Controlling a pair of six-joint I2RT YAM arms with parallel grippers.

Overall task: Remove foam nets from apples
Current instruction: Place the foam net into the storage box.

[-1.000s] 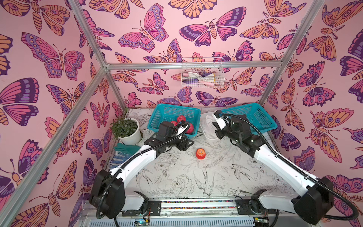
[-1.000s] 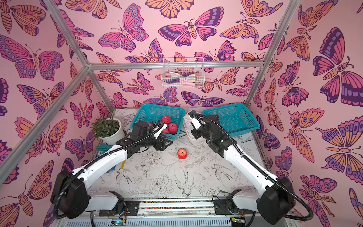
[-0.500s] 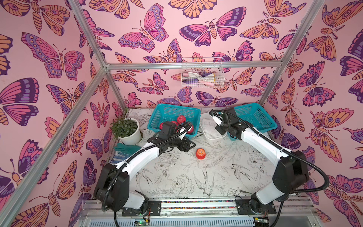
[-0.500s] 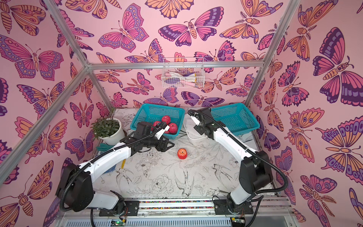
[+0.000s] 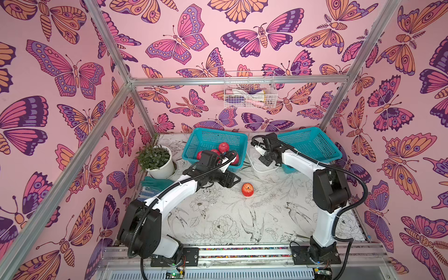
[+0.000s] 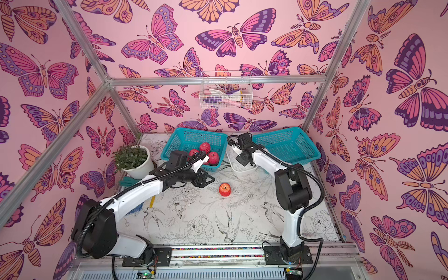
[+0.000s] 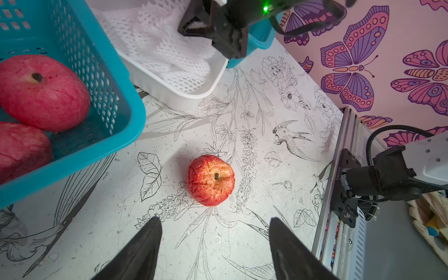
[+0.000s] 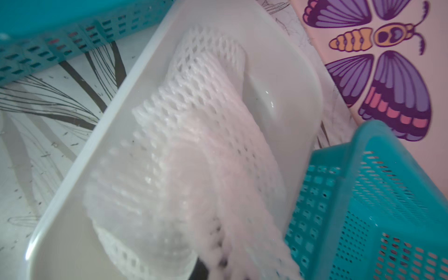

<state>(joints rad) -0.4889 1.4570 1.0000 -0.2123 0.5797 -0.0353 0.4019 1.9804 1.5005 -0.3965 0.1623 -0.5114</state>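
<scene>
Bare red apple (image 7: 211, 180) upright on tabletop (image 7: 169, 145); white foam nets (image 7: 167, 48) in tray (image 7: 169, 100).

Pink butterfly-print walls (image 5: 72, 72) enclose a worktop (image 5: 230, 225) drawn with birds and flowers; an aluminium frame (image 5: 237, 81) carries a wire basket (image 5: 249, 97).

Robot lab test cell, not a home: aluminium frame (image 5: 110, 105) w/ butterfly-print wall panels (image 5: 65, 72), left arm (image 5: 169, 195) & right arm (image 5: 299, 161) bolted to a front rail (image 5: 242, 253), counter (image 5: 218, 218) w/ bird-and-flower print, staged props, e.g. potted plant (image 5: 156, 160), wire basket (image 5: 248, 91).
</scene>
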